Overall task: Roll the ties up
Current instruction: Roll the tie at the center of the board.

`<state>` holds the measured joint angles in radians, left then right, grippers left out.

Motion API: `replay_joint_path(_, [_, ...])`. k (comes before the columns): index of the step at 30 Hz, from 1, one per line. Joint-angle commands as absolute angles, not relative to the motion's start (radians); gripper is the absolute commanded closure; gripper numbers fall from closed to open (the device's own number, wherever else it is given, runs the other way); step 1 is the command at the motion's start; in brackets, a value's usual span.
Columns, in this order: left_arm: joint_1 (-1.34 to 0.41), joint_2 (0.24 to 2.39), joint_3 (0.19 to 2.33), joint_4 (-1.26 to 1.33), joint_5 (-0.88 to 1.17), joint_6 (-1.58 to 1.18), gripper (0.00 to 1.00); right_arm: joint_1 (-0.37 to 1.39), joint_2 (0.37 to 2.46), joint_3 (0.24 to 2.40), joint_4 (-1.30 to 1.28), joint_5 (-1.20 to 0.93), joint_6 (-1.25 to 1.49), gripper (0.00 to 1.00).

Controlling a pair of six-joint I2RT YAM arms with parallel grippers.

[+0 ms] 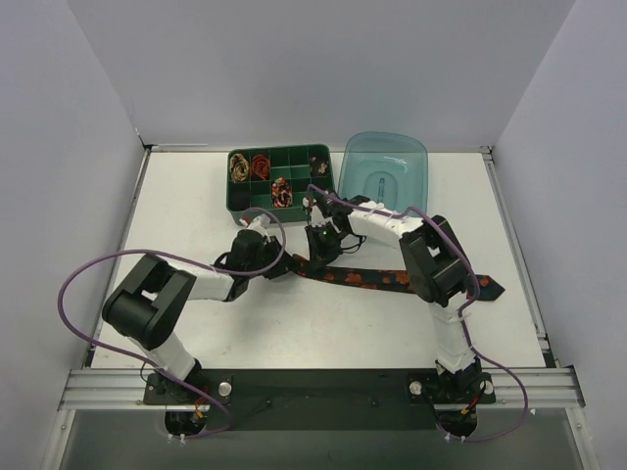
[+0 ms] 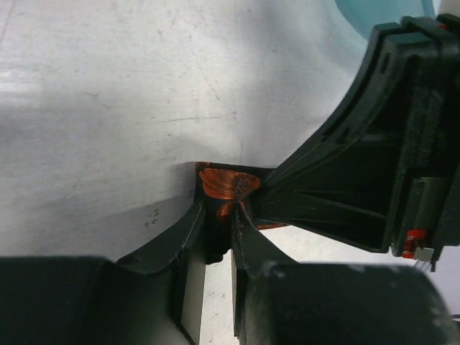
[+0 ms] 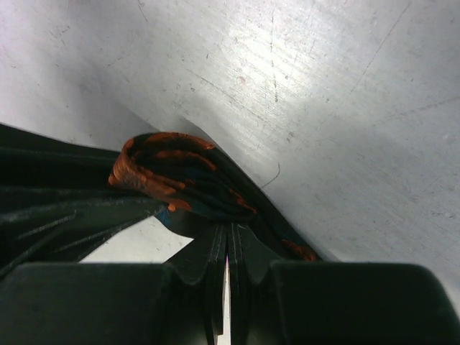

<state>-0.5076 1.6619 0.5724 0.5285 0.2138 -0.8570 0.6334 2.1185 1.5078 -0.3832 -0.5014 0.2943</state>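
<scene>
Top external: one curled end of the blotched tie (image 1: 382, 278) is clamped by fingers of left gripper (image 1: 285, 266) and right gripper (image 1: 318, 261); most lies unrolled.

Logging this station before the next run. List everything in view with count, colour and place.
tie: one, black with orange-red blotches, lying across mid-table, left end curled
coils: three clear (gold-black, red, orange-black), in separate tray compartments; a darker fourth at the far right is unclear
tray: one, green, compartmented, far centre
lid: one, clear blue, right of the tray
table: one, white
rail: one, silver, near edge
cables: two, purple, one along each arm
left gripper: black, shut on the tie's end
right gripper: black, shut on the tie beside the curl
</scene>
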Motion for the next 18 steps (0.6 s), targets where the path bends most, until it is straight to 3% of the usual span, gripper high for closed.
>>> replay_joint_path(1, [-0.571, 1.589, 0.681, 0.404, 0.157, -0.764, 0.93, 0.643, 2.183, 1.525, -0.394, -0.468, 0.304, 1.0])
replay_joint_path(18, [-0.703, 1.491, 0.824, 0.176, -0.032, -0.641, 0.94, 0.653, 2.192, 1.546, -0.377, -0.472, 0.322, 1.0])
